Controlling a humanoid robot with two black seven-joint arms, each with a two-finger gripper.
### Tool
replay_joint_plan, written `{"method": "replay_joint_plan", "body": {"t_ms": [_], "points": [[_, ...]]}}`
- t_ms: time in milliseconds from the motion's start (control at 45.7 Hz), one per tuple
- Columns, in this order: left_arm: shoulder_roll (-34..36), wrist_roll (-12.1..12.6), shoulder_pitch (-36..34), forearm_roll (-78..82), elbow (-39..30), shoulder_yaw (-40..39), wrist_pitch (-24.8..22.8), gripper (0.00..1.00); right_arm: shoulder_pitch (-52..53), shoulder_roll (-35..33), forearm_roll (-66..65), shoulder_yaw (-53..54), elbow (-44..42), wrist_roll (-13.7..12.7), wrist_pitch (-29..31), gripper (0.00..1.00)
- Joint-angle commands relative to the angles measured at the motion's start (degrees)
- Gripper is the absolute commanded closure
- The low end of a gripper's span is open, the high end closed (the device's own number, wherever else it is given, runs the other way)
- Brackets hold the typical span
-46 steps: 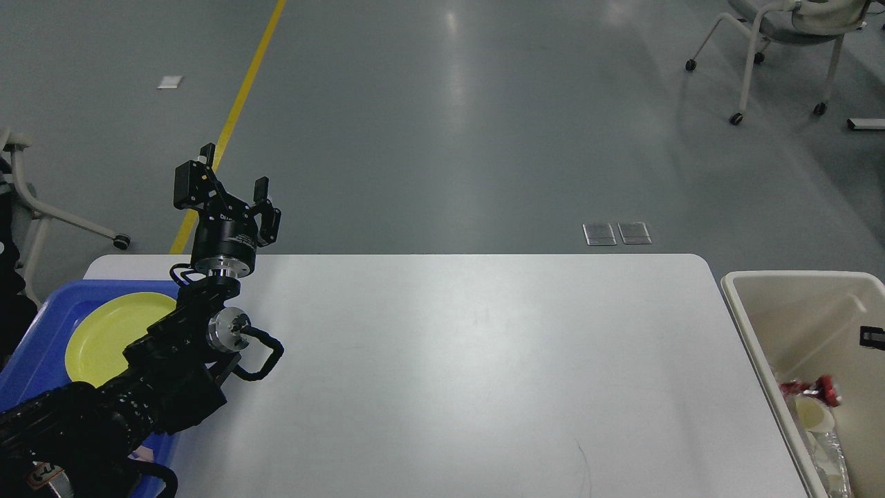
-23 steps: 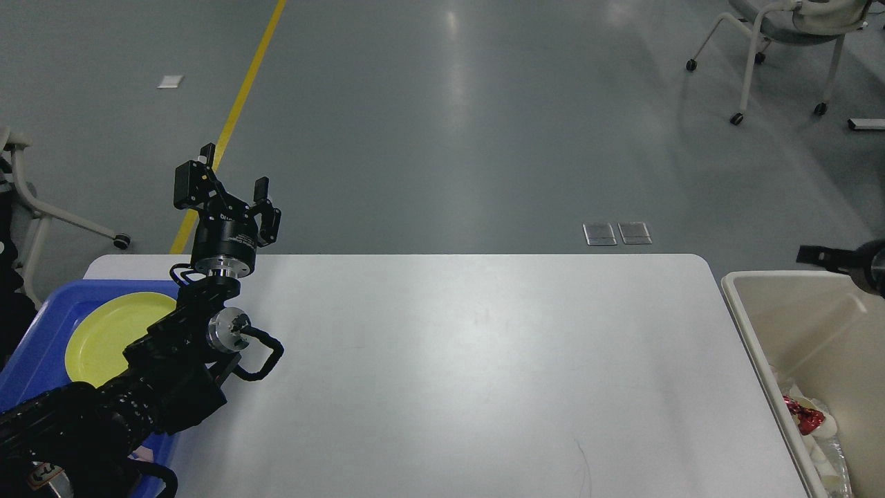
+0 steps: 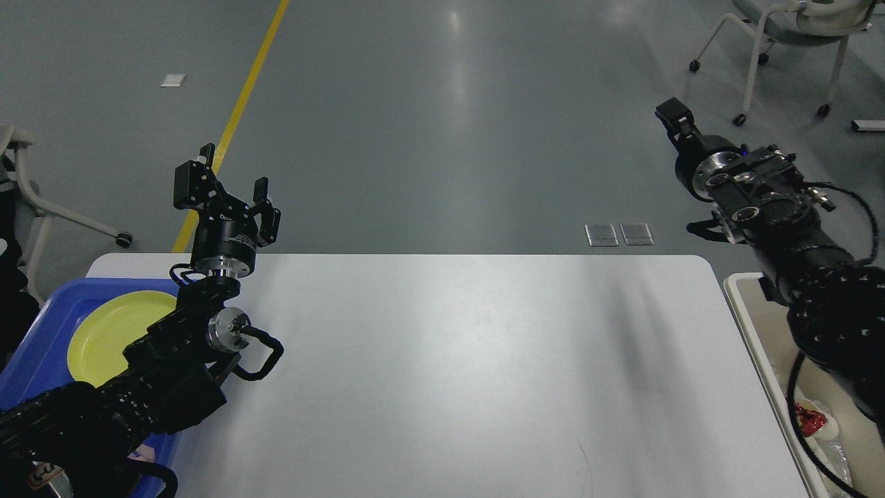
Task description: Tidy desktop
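Note:
The desktop (image 3: 449,360) is a large white tabletop with rounded corners, and its surface shows bare. My left gripper (image 3: 231,181) stands raised above the table's far left corner with its fingers apart and nothing between them. My right gripper (image 3: 674,114) is raised high over the floor beyond the table's far right corner. It is seen small and dark, pointing up and to the left, and its fingers cannot be told apart.
A blue tray (image 3: 41,325) with a yellow plate (image 3: 114,325) sits at the left edge, partly under my left arm. A beige bin (image 3: 743,304) stands at the right with a red wrapper (image 3: 807,417) and other rubbish inside. Wheeled chairs stand on the floor far left and far right.
My right arm has come up out of the bin area at the right edge and now reaches up and left into view. The left arm has not moved.

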Motion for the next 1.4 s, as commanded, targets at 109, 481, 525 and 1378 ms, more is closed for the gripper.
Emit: {"method": "replay_joint_plan", "body": {"t_ms": [109, 481, 525, 1378], "points": [[0.0, 0.0, 0.02, 0.0, 0.0, 0.02, 0.0, 0.0, 2.94, 8.26, 1.56, 24.61, 0.11, 0.36, -4.24, 0.0], [0.0, 0.0, 0.02, 0.0, -0.09, 0.02, 0.0, 0.0, 5.41, 15.21, 1.65, 44.5, 2.13, 2.56, -3.19, 0.0], [0.0, 0.0, 0.02, 0.0, 0.0, 0.02, 0.0, 0.0, 5.23, 15.21, 1.65, 44.5, 2.57, 2.56, -3.01, 0.0], [0.0, 0.0, 0.02, 0.0, 0.0, -0.07, 0.0, 0.0, 1.19, 14.77, 1.83, 46.43, 7.23, 1.85, -4.24, 0.0]]}}
